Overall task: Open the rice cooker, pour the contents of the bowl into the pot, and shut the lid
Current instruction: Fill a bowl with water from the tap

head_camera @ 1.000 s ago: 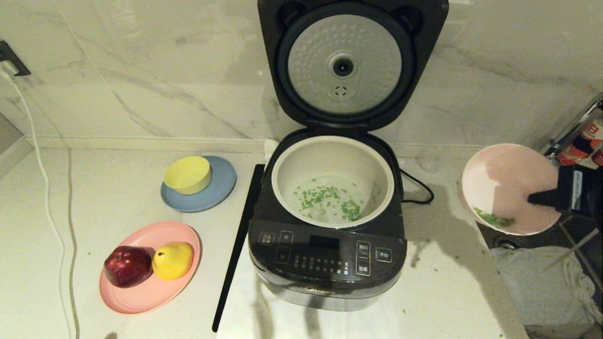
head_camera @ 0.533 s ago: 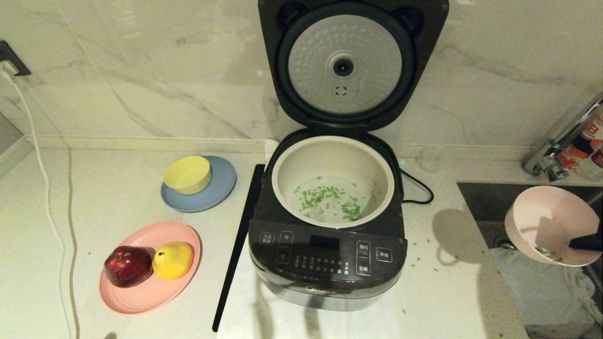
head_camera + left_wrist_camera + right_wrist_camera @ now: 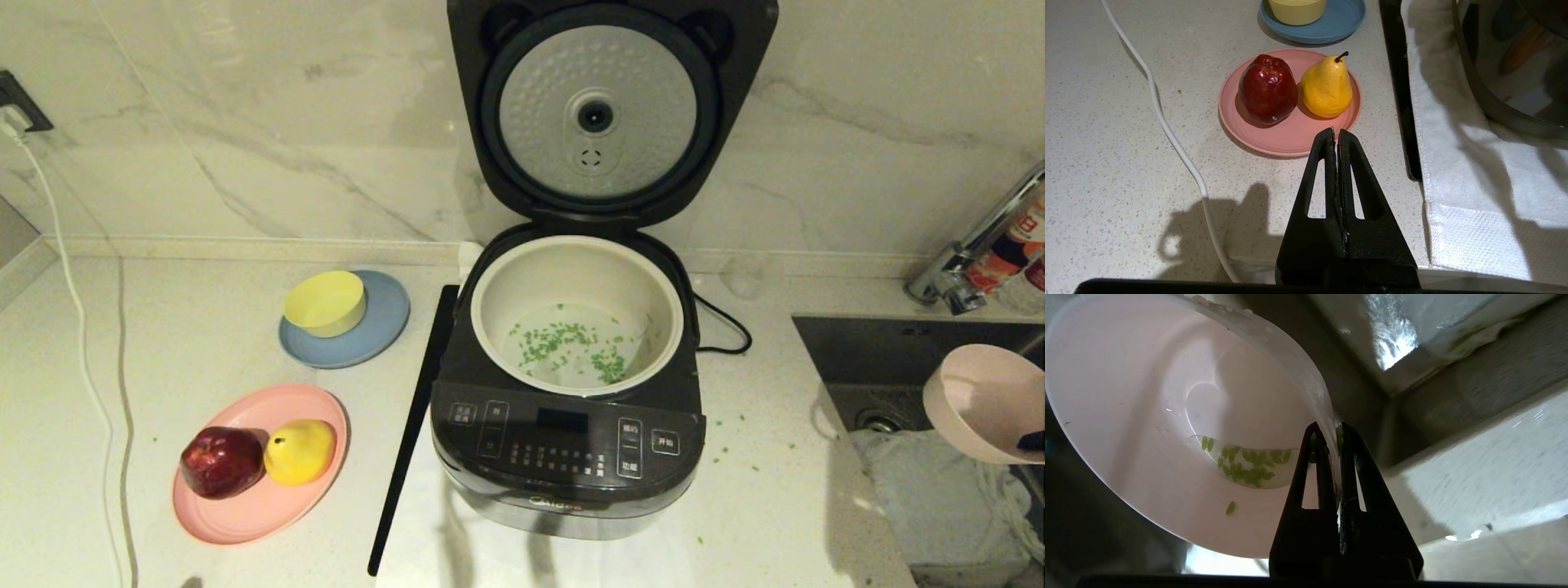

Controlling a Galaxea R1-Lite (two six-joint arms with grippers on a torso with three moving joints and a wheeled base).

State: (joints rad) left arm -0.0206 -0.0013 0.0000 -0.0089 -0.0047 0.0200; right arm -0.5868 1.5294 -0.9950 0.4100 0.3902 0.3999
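Observation:
The rice cooker (image 3: 563,449) stands mid-counter with its lid (image 3: 596,114) raised upright, silver disc facing me. Its cream pot (image 3: 480,317) holds scattered green contents (image 3: 571,343). The pink bowl (image 3: 976,400) hangs tilted at the far right above the sink. My right gripper (image 3: 1333,430) is shut on the rim of the bowl (image 3: 1147,396). A small pool of green bits (image 3: 1245,463) lies inside the bowl. Only a dark fingertip (image 3: 1032,442) shows in the head view. My left gripper (image 3: 1336,132) is shut and empty, parked above the counter near the pink plate.
A pink plate (image 3: 245,506) with an apple and a pear, and a yellow bowl (image 3: 325,302) on a blue plate, lie left of the cooker. A black strip (image 3: 408,433) and a white cable (image 3: 82,343) cross the counter. Sink (image 3: 865,359), cloth (image 3: 939,498) and tap (image 3: 955,278) are on the right.
My right gripper has carried the bowl rightward and lower, from beside the cooker to over the sink at the picture's edge. The left arm has not moved.

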